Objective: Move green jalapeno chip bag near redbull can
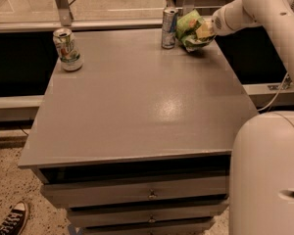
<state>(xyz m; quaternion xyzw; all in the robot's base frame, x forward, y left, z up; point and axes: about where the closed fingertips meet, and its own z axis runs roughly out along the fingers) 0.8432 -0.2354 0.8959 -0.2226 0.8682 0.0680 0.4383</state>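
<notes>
The redbull can [169,28] stands upright at the far edge of the grey table [137,102], right of centre. The green jalapeno chip bag [190,28] is crumpled just right of the can, almost touching it, low over the table. My gripper [202,32] comes in from the right on the white arm and is opening at the bag's right side. The bag hides most of the fingers.
A shorter white-and-green can [67,49] stands at the table's far left. Drawers run under the front edge. My white base [269,175] fills the lower right. A metal rail and a glass panel run behind the table. A shoe [12,219] shows at the lower left.
</notes>
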